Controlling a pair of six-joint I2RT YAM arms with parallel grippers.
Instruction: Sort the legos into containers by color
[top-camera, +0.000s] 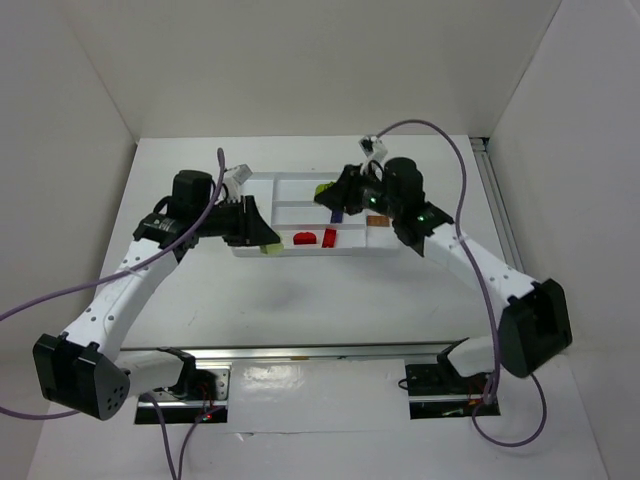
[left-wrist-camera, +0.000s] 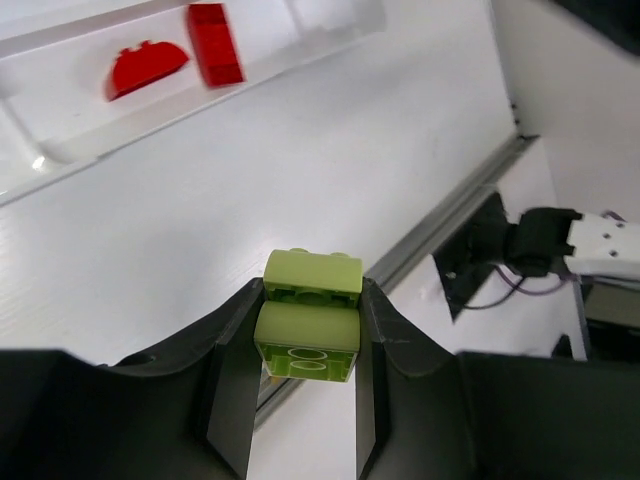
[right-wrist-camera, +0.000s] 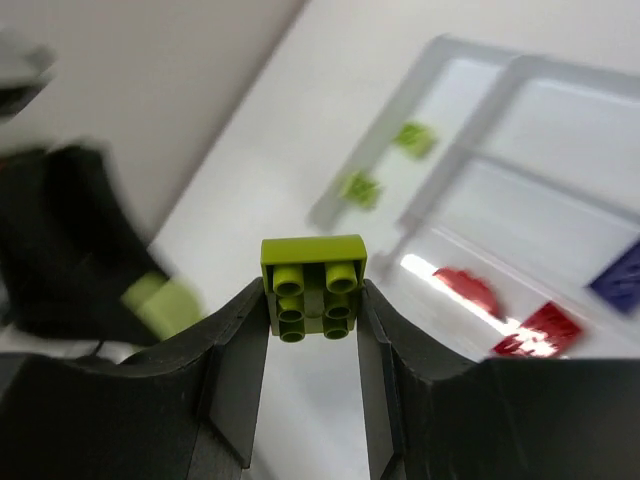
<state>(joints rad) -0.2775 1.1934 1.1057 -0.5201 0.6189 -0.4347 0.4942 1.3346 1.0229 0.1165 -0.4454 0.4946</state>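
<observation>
Left pincer (left-wrist-camera: 310, 300) pinches narrow on a pale yellow-green lego (left-wrist-camera: 310, 335), above the desk (top-camera: 300, 300) just beside the tray (top-camera: 285, 188) near wall. Right pincer (right-wrist-camera: 312, 300) grips a lime lego (right-wrist-camera: 313, 262) over the tray. Legos look light, stiff, slick plastic; flat side walls are the safest hold, corners would likely slip. A rounded red lego (left-wrist-camera: 148, 68), red block (left-wrist-camera: 215, 42) and blue lego (top-camera: 337, 215) sit in compartments. Raised dividers and the other arm nearby could get in the way.

Right wrist: tray (right-wrist-camera: 470, 130) at 2 o'clock and left gripper (right-wrist-camera: 160, 305) at 9 o'clock are blurred. Top view: brown brick (top-camera: 377, 222) is small but visible.
</observation>
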